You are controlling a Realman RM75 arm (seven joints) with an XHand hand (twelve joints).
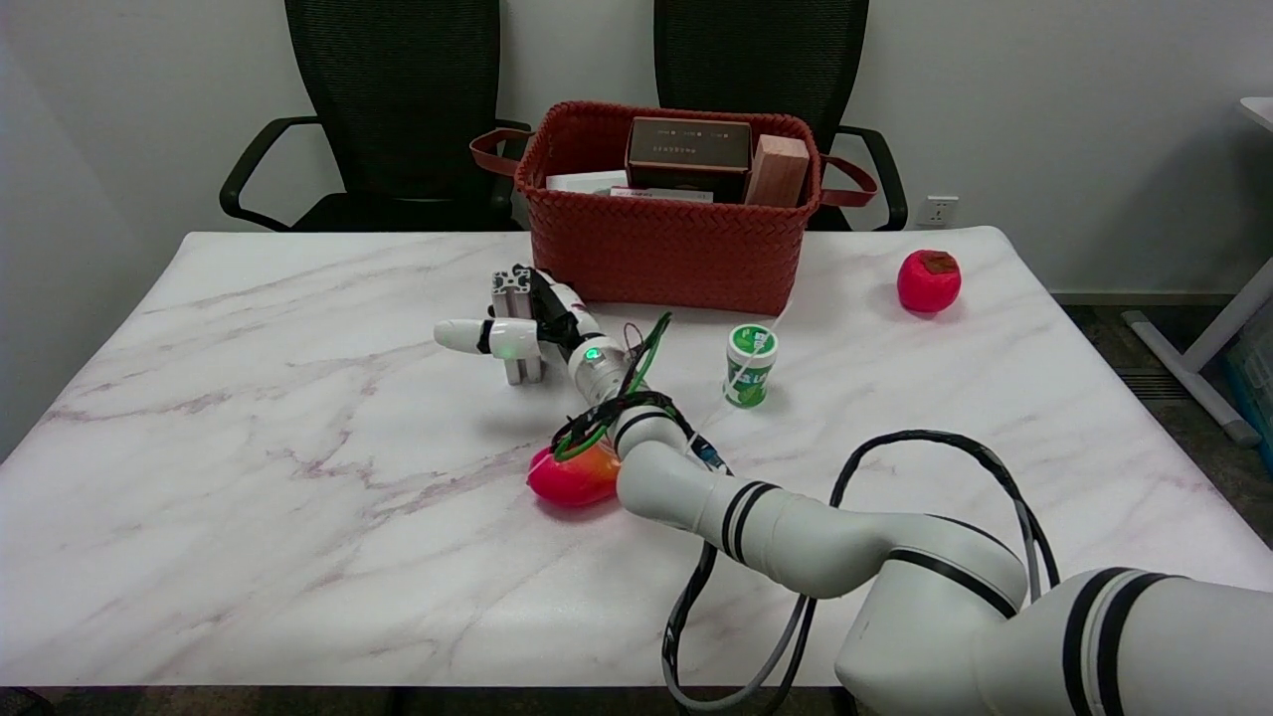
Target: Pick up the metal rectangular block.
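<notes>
The metal rectangular block [511, 282] is a silver slotted bar standing upright, left of the basket. My right hand [532, 333] reaches in from the lower right and has its open fingers around the block's middle. One white finger [467, 335] crosses the block's front and the black palm sits behind it. The block's top and its lower end [524, 372] stick out above and below the hand. I cannot tell whether the lower end touches the table.
A red woven basket [666, 254] with boxes in it stands just right of the hand. A green-and-white canister [749, 366] is on the table to the right, a pink-orange fruit [572, 477] lies under my forearm, and a red fruit [929, 280] sits far right.
</notes>
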